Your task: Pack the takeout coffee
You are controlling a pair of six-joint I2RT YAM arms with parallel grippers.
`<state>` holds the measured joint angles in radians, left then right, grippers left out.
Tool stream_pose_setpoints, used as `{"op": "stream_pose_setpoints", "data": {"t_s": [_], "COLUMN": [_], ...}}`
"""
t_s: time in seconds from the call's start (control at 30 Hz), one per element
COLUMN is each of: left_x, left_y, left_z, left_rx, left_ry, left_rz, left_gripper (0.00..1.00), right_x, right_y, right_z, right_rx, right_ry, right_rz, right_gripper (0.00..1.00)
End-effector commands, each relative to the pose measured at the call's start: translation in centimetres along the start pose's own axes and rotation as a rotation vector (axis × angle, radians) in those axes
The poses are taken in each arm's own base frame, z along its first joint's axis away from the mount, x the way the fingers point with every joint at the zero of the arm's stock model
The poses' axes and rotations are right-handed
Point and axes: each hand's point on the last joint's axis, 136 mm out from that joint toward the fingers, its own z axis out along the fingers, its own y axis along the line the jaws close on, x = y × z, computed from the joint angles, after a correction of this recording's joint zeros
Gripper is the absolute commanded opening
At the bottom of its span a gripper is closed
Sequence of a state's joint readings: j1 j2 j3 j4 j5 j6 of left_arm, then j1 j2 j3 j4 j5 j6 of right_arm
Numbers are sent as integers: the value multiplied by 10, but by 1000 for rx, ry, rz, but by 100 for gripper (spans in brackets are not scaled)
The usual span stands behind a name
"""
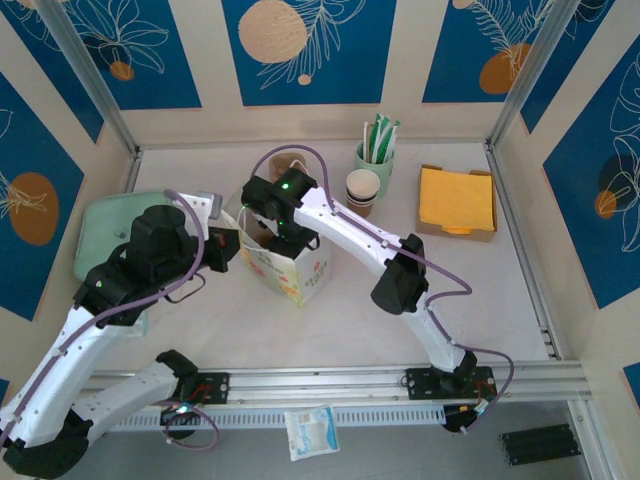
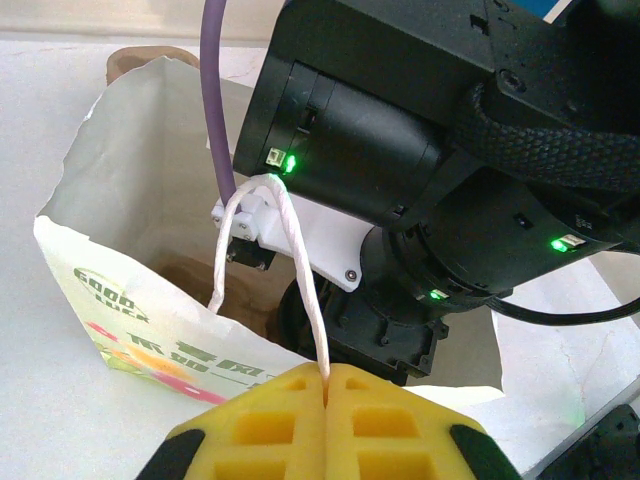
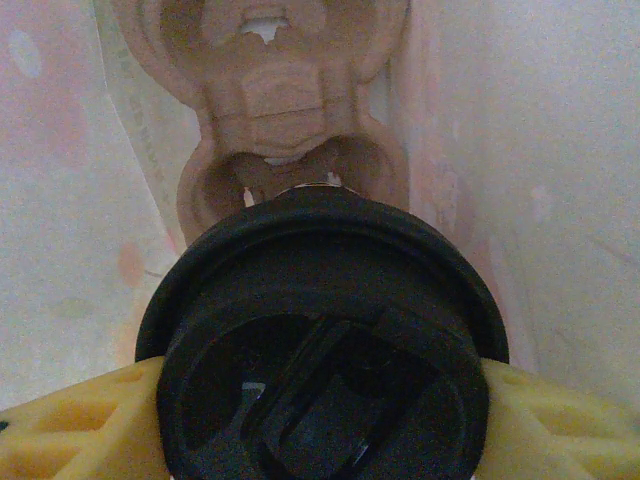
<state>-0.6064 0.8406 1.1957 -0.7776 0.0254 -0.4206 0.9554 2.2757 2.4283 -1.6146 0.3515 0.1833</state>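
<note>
The right yellow fingers (image 3: 565, 420) are clamping the black-lidded takeout coffee cup (image 3: 325, 330) inside the white paper bag (image 2: 120, 180), above a brown pulp carrier (image 3: 285, 90). The left fingers (image 2: 270, 425) are pinching its string handle (image 2: 300, 260). We are fearing a spill if it misses the socket.

Left pincer (image 2: 328, 375) pinches a string (image 2: 300, 290); right pincer (image 3: 320, 425), pointing down, clasps the takeout coffee (image 3: 320, 290).
</note>
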Motion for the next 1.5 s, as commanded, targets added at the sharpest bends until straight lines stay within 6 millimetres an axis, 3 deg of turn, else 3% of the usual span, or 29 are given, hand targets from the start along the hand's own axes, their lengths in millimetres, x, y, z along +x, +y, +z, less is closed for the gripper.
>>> {"op": "stream_pose_setpoints", "data": {"t_s": [0.0, 0.37, 1.47], "left_x": [0, 2, 1], "left_y": [2, 2, 2], "left_z": [0, 1, 2], "left_rx": [-5, -7, -7], "left_ry": [-5, -1, -2], "left_rz": [-3, -4, -6], "left_gripper": [0, 0, 0], "right_x": [3, -11, -13], "right_y": [1, -2, -7], "right_z": [-1, -4, 21], "right_rx": [-3, 5, 48], "right_ry": [19, -41, -16], "right_rz": [15, 26, 30], "right_gripper": [53, 53, 53]}}
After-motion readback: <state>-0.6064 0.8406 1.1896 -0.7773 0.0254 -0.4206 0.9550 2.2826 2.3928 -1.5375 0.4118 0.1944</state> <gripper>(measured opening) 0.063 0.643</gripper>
